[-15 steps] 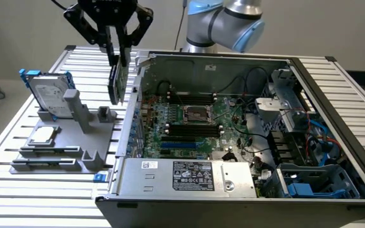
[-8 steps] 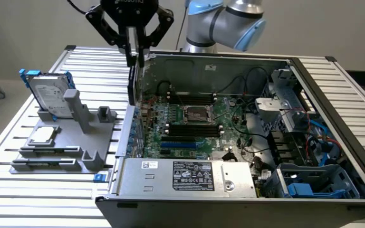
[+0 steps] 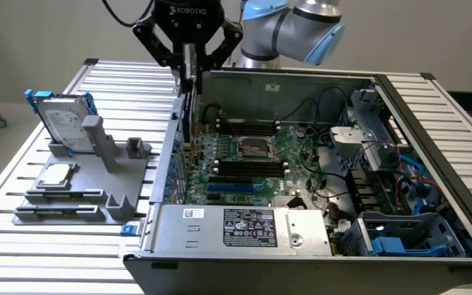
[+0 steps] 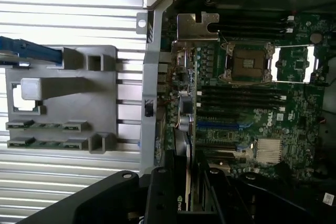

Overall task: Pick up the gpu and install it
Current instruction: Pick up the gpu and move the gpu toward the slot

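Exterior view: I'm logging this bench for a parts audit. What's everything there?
table: 1, silver slats, under everything
case: 1, black, open, exterior view's right
motherboard: 1, green, inside case
power supply: 1, silver, inside case, nearest the camera
holder: 1, grey, on table, exterior view's left
hard drive: 1, silver in blue frame, upright in holder
chip: 1, silver, flat on holder
gpu: 1, black, edge-on in tool, over case
arm: 1, grey and blue, behind case
tool: 1, black, shut on gpu

Arm (image 3: 294,24): grey-and-blue joints at 12 o'clock in the exterior view, at 3 o'clock of the end effector. End effector (image 3: 188,61): black, pointing straight down. Fingers (image 3: 170,52) angle inward and are clamped on the gpu (image 3: 188,77), which hangs vertical, edge-on.
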You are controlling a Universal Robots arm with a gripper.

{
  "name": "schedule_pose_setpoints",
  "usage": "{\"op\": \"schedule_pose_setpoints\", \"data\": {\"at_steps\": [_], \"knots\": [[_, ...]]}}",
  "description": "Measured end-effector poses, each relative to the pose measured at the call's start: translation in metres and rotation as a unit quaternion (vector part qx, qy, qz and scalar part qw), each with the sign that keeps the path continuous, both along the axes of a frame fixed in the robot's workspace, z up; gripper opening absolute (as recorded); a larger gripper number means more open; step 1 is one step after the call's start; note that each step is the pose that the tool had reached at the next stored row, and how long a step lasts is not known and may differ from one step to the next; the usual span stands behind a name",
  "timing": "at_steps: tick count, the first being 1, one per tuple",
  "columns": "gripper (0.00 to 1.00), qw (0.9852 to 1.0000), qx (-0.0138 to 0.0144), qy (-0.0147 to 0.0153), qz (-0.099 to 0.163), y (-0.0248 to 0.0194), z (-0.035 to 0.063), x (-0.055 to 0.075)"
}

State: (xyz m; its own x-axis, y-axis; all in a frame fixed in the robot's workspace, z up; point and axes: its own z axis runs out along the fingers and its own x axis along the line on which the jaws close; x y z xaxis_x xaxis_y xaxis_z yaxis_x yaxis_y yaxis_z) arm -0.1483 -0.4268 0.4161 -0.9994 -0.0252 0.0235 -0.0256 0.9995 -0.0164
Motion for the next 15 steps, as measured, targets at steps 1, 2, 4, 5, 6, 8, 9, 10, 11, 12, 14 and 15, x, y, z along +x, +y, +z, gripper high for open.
{"op": "schedule_pose_setpoints", "data": {"at_steps": [1,2,4,5,6,8,9,10,11,12,14,15], "knots": [[0.27,1.0,-0.0001,0.0001,-0.005,0.0,-0.0017,0.001],[0.27,0.9999,-0.0001,0.0001,-0.011,0.0001,-0.0035,0.002],[0.27,0.9998,-0.0001,0.0001,-0.021,0.0,-0.0071,0.004],[0.27,0.9997,-0.0001,0.0001,-0.024,0.0,-0.009,0.005],[0.27,0.9996,0.0,0.0001,-0.027,0.0,-0.0108,0.007],[0.27,0.9995,-0.0001,0.0001,-0.031,0.0001,-0.0145,0.012],[0.27,0.9995,-0.0001,0.0,-0.033,0.0001,-0.0163,0.016],[0.27,0.9994,-0.0001,0.0001,-0.033,0.0001,-0.0181,0.019],[0.27,0.9994,-0.0001,0.0001,-0.034,0.0,-0.0199,0.023],[0.27,0.9994,-0.0001,0.0001,-0.035,0.0,-0.0217,0.028],[0.27,0.9994,0.0,0.0,-0.036,0.0001,-0.0255,0.037],[0.27,0.9994,0.0,0.0,-0.036,0.0001,-0.0273,0.041]]}}
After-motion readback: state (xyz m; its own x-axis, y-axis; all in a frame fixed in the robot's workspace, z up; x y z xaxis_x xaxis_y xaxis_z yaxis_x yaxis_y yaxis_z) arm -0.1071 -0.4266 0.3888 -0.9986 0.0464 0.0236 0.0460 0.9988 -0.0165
